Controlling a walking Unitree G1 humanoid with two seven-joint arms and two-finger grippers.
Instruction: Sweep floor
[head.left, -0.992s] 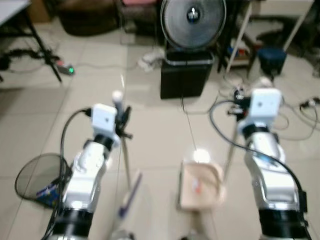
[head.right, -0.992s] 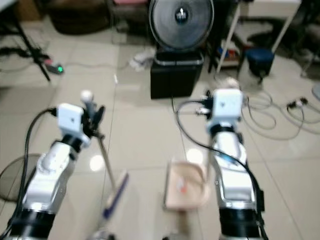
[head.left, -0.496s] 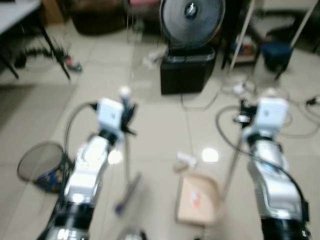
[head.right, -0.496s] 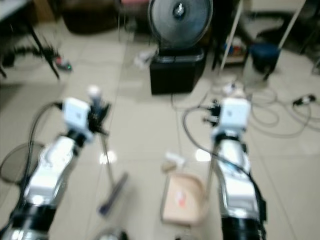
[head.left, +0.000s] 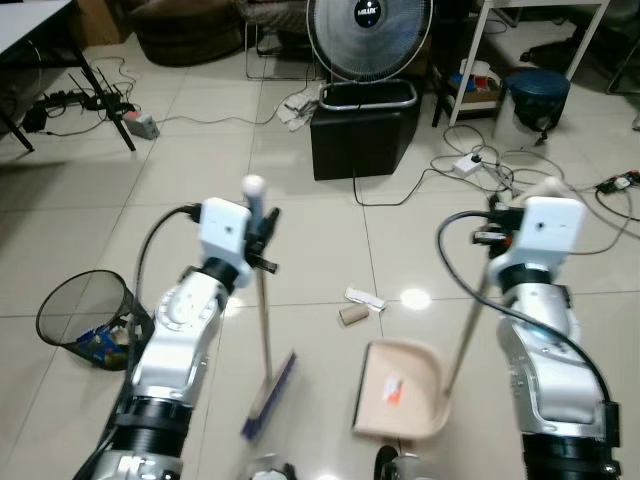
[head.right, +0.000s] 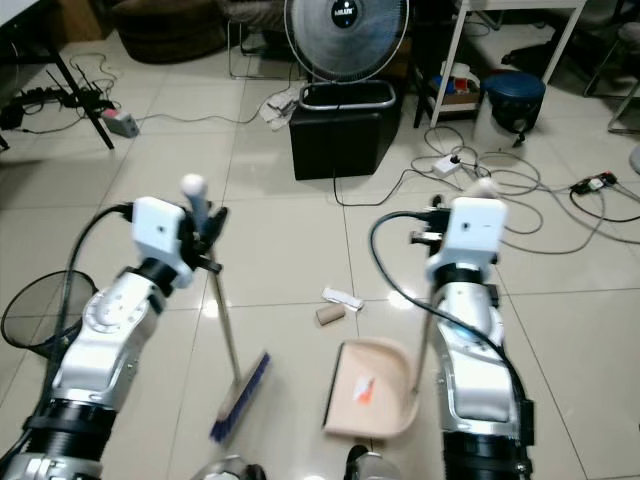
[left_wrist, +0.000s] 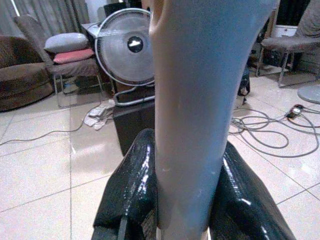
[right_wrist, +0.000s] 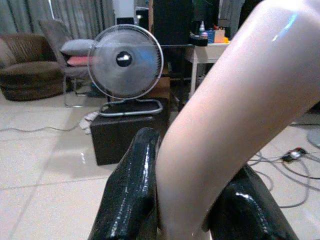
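Tiled floor (head.left: 300, 180), cables everywhere. Left gripper (head.left: 262, 232) pinched the light, stiff broom (head.left: 266, 355) high on its handle; right gripper (right_wrist: 192, 200) clamped the dustpan (head.left: 402, 388) handle.

Right gripper (right_wrist: 187, 200) clamped on pale dustpan handle (right_wrist: 225, 115), black fingers (right_wrist: 131, 195) either side, fan (right_wrist: 125, 62) on black box (right_wrist: 127, 135) beyond
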